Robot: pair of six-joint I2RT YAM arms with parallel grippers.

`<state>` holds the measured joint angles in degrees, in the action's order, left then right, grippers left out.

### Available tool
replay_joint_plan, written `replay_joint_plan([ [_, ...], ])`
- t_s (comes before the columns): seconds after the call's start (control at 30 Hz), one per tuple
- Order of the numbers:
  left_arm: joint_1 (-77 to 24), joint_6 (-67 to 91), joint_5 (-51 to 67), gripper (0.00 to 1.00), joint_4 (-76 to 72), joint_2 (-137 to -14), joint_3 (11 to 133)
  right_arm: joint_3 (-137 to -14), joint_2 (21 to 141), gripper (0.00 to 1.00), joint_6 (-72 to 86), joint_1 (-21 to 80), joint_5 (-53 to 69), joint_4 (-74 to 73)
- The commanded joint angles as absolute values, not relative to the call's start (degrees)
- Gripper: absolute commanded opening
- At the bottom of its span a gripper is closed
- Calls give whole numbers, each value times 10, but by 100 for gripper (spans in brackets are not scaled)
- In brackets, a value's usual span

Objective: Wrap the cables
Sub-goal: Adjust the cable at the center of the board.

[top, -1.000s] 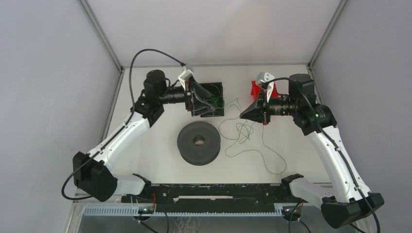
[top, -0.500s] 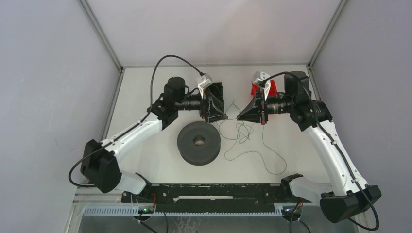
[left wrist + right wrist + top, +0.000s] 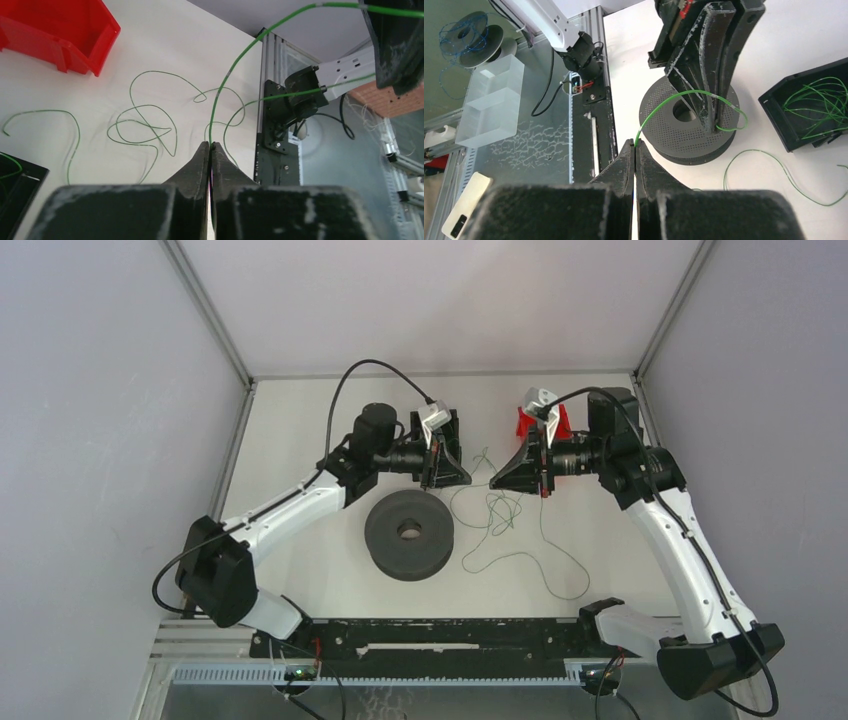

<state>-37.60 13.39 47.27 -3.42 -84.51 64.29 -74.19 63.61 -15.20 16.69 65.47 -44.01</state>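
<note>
Left gripper [image 3: 210, 145] clenched on green cable [image 3: 229, 74]. Right gripper [image 3: 635, 144] clenched on same cable; cable spans between facing grippers. Grey spool [image 3: 408, 533] on table [image 3: 295, 415] nearby.

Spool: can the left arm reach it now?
Probably yes: the spool sits close to the left end effector, nothing between. But it and the right end effector both pinch the green cable, which may drag.

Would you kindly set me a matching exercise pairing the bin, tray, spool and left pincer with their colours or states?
Things:
1. bin
2. tray
3. spool
4. left pincer

Colours or states:
A. shut on a green cable
B. dark grey, lying flat
C. red
D. black, holding green wires

Pairs: 1-C, 2-D, 3-B, 4-A
</note>
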Motion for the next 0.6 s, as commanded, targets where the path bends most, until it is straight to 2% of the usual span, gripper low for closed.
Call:
replay_joint_plan([
  [0.0,-379,114,480,1,-22,-837,685,-742,619,0,-160,140,653,-427],
  [0.17,-378,50,394,0,46,-802,706,-714,610,0,-181,128,571,-443],
  [0.27,-380,13,295,0,93,-777,724,-708,610,6,-213,134,533,-470],
  [0.5,-412,-92,129,0,175,-762,770,-695,620,50,-232,181,484,-502],
  [0.57,-426,-112,82,0,176,-757,766,-697,618,58,-207,190,485,-483],
])
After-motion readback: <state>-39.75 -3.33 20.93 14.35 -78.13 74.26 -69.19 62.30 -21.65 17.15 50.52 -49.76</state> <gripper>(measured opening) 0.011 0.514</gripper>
